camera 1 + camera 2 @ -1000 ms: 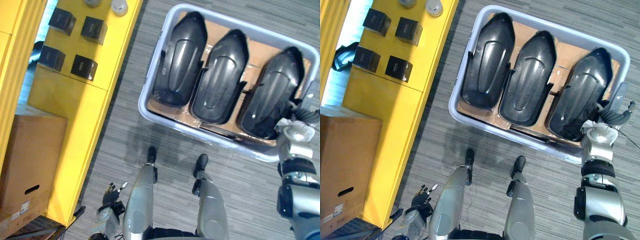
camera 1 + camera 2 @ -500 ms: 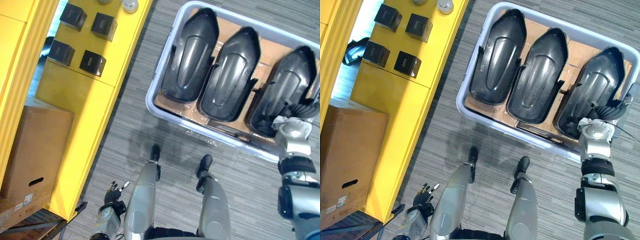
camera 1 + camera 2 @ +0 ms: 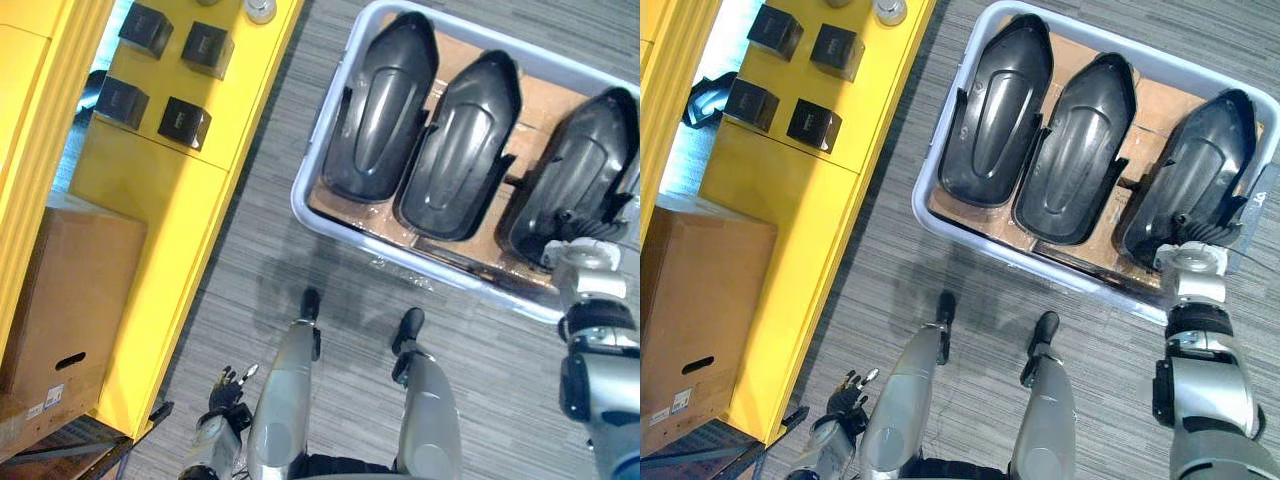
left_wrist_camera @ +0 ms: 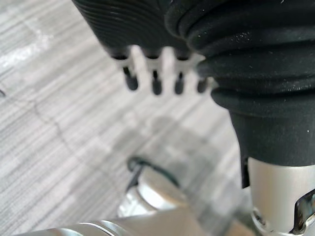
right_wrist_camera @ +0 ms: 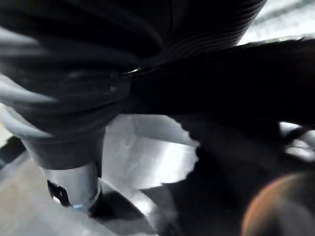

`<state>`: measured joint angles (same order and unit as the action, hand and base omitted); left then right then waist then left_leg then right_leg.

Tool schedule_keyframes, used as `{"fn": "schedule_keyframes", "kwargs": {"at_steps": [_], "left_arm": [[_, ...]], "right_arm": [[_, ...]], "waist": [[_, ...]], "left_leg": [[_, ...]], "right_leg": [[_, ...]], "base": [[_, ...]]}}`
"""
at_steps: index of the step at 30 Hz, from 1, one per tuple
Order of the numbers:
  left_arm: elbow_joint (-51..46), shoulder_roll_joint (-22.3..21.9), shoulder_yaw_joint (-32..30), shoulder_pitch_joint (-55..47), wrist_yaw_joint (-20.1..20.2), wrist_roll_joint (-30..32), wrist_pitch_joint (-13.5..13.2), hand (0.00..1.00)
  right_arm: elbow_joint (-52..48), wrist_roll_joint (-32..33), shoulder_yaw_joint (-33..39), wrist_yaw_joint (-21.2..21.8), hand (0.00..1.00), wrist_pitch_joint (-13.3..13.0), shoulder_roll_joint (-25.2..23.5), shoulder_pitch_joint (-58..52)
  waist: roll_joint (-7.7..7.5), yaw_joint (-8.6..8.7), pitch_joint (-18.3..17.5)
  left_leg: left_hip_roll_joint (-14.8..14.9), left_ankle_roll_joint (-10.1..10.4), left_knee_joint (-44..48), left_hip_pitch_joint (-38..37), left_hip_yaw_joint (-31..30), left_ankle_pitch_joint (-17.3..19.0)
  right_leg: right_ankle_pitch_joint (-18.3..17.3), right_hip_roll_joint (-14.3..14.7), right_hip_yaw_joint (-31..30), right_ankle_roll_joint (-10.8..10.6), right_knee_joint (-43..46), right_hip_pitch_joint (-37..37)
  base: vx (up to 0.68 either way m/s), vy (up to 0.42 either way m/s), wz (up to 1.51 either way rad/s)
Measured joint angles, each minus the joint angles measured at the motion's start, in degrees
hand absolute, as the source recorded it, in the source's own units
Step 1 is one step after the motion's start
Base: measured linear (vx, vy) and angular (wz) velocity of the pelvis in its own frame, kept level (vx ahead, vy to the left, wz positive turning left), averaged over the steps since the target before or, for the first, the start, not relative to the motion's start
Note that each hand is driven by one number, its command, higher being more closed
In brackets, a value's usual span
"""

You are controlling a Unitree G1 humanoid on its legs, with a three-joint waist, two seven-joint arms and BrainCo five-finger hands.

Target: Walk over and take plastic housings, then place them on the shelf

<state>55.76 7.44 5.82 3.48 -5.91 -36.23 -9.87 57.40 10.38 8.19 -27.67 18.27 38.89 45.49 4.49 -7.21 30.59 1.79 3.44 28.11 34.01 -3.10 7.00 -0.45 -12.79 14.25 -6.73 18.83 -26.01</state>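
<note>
Lying side by side, domed faces up, three black plastic housings (image 3: 990, 110) fill a pale bin (image 3: 400, 270) on the floor. A cardboard liner (image 3: 1160, 95) lies beneath them, presumably to stop sliding. The right hand (image 3: 1205, 232) sits at the near end of the rightmost housing (image 3: 1195, 160); its grip cannot be told. The left hand (image 3: 847, 392) hangs near left, loosely spread and empty. The yellow shelf (image 3: 790, 190) stands to the left.
</note>
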Motion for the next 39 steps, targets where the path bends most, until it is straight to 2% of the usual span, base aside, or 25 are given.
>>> {"fn": "schedule_keyframes", "kwargs": {"at_steps": [5, 7, 9, 11, 15, 18, 21, 23, 24, 26, 27, 28, 29, 30, 34, 37, 39], "left_arm": [[1.5, -0.3, 1.7, 1.7, 0.6, 0.1, 0.0, 0.00], [1.4, -0.8, 1.7, 1.6, 0.6, 0.1, 0.0, 0.00], [1.3, -0.8, 1.7, 1.6, 0.7, 0.1, 0.1, 0.00], [1.1, -0.8, 1.7, 1.6, 0.7, 0.1, 0.3, 0.00], [-0.7, -0.9, 1.0, 0.7, 0.7, 0.2, 0.6, 0.00], [-2.1, -0.8, -0.2, 0.2, 0.8, 0.1, 0.6, 0.00], [-6.7, -0.6, -1.5, -2.2, 1.4, 0.1, 0.6, 0.00], [-11.0, -0.4, -3.2, -4.4, 1.5, 0.0, 0.4, 0.00], [-12.2, -0.2, -3.2, -4.9, 1.5, 0.0, 0.4, 0.00], [-17.3, 0.8, -3.4, -6.2, 1.5, 0.1, 0.3, 0.00], [-20.6, 1.4, -3.7, -7.3, 1.4, 0.1, 0.2, 0.00], [-22.2, 1.5, -4.2, -8.0, 1.4, 0.1, 0.1, 0.00], [-24.8, 1.5, -5.3, -8.9, 1.3, 0.1, 0.0, 0.00], [-26.8, 1.6, -5.8, -9.5, 1.1, 0.1, 0.0, 0.00], [-31.4, 2.4, -5.9, -9.5, 1.0, 0.2, 0.1, 0.00], [-34.2, 2.2, -5.7, -9.0, 1.6, 0.3, 0.6, 0.00], [-36.0, 2.2, -5.1, -7.4, 2.5, 0.3, 1.6, 0.00]], "right_arm": [[5.9, -4.0, 0.0, 0.5, 1.00, 2.0, 3.5, 1.9], [7.8, -6.3, 0.0, 0.5, 1.00, 3.5, 4.4, 2.3], [9.1, -8.4, 0.1, 0.6, 1.00, 3.8, 4.2, 2.5], [10.3, -9.6, 0.1, 0.7, 1.00, 3.8, 3.7, 2.4], [10.4, -11.9, 0.1, 0.3, 1.00, 2.0, 2.3, 1.4], [6.7, -13.8, 0.0, 0.3, 1.00, 1.3, 0.9, -1.5], [0.3, -14.4, 0.0, 0.4, 1.00, 1.1, -2.3, -6.2], [-7.9, -16.6, 0.0, 0.4, 1.00, 0.7, -5.7, -11.7], [-10.0, -17.1, 0.0, 0.4, 1.00, 0.5, -6.3, -13.2], [-18.1, -18.6, 0.6, -0.4, 1.00, -0.1, -8.1, -18.8], [-22.7, -20.3, 2.0, -1.6, 1.00, -0.7, -10.2, -22.0], [-24.9, -20.6, 2.6, -2.3, 1.00, -0.9, -11.2, -23.4], [-28.3, -22.0, 2.9, -3.6, 1.00, -1.6, -12.8, -26.1], [-30.9, -23.3, 2.9, -4.1, 1.00, -2.2, -13.6, -28.5], [-35.6, -26.3, 4.1, -5.7, 1.00, -3.2, -15.2, -31.7], [-37.7, -29.3, 4.1, -6.0, 1.00, -4.5, -15.4, -33.6], [-39.2, -30.9, 4.0, -6.0, 1.00, -4.9, -15.7, -35.0]], "waist": [[1.46, -1.41, -0.1], [2.07, -1.62, -0.5], [2.11, -1.61, -0.5], [2.19, -1.60, -0.5], [2.19, -1.40, -0.6], [2.01, -1.16, -0.5], [0.18, -0.16, -0.6], [-2.99, 0.28, -1.0], [-3.76, 0.35, -1.2], [-6.38, 0.76, -1.4], [-7.92, 1.56, -2.2], [-8.71, 1.79, -2.8], [-10.23, 1.79, -4.1], [-11.30, 1.81, -6.3], [-12.76, 2.94, -10.0], [-11.97, 3.24, -13.3], [-11.07, 4.11, -15.2]], "left_leg": [[-0.4, 0.4, -0.7, -0.1, -1.3, -1.0], [-0.6, 0.6, -0.8, -0.2, -2.2, -1.2], [-0.6, 0.8, -1.4, -1.1, -2.6, -1.5], [-0.4, 1.0, -2.0, -2.4, -3.0, -1.8], [0.0, 1.1, -2.2, -4.4, -3.0, -1.6], [0.6, 1.3, -2.6, -6.4, -2.6, -1.5], [1.4, 1.5, -4.4, -10.6, -2.2, -1.3], [2.4, 1.6, -6.8, -14.8, -0.4, -1.3], [2.6, 1.6, -7.4, -15.6, -0.1, -1.3], [3.0, 1.7, -9.4, -19.0, 0.6, -1.3], [3.1, 1.8, -10.4, -20.7, 0.8, -1.4], [3.2, 1.8, -10.8, -21.5, 1.2, -1.3], [3.4, 2.0, -11.7, -23.3, 2.7, -1.2], [3.7, 2.4, -12.1, -23.7, 3.5, -0.9], [3.8, 2.5, -13.7, -26.5, 4.7, -0.4], [4.1, 2.4, -13.7, -28.0, 6.7, 1.1], [4.1, 2.3, -13.8, -29.5, 7.2, 1.7]], "right_leg": [[-0.5, -0.3, 1.4, 0.3, 0.8, 0.1], [-1.1, -0.4, 1.8, 0.5, 1.8, 0.2], [-1.8, -0.6, 2.4, 0.7, 2.5, 0.8], [-2.2, -0.5, 3.0, 0.8, 2.7, 2.1], [-2.8, -0.1, 3.1, 0.9, 2.7, 4.1], [-2.7, 0.5, 3.1, 0.9, 1.6, 6.4], [-2.4, 1.6, 3.0, 0.6, -1.2, 10.8], [-1.5, 2.4, 2.6, 0.8, -4.2, 14.3], [-1.3, 2.6, 2.5, 0.8, -4.9, 15.1], [-0.7, 3.0, 2.2, 0.8, -7.4, 18.4], [-0.5, 3.1, 2.2, 0.7, -8.6, 20.2], [-0.5, 3.2, 2.1, 0.6, -9.2, 21.0], [-0.3, 3.6, 1.4, 0.6, -10.3, 22.3], [-0.1, 3.8, 1.1, 0.6, -11.2, 22.5], [0.8, 3.9, 0.5, 0.5, -14.1, 25.3], [0.9, 3.9, -0.9, 0.3, -14.6, 26.3], [1.0, 3.9, -1.4, 0.2, -15.0, 27.7]], "base": [[0.01, -0.020, 0.15], [0.01, -0.030, 0.14], [0.00, -0.037, 0.15], [0.00, -0.042, 0.13], [0.00, -0.010, 0.00], [0.02, 0.006, -0.06], [0.06, -0.021, -0.08], [0.10, -0.043, -0.26], [0.07, -0.028, -0.22], [0.09, -0.021, -0.10], [0.11, -0.008, -0.04], [0.15, -0.016, -0.14], [0.15, -0.031, -0.28], [0.15, -0.027, -0.30], [0.08, 0.020, -0.15], [0.03, 0.032, -0.28], [0.03, 0.030, -0.13]]}}
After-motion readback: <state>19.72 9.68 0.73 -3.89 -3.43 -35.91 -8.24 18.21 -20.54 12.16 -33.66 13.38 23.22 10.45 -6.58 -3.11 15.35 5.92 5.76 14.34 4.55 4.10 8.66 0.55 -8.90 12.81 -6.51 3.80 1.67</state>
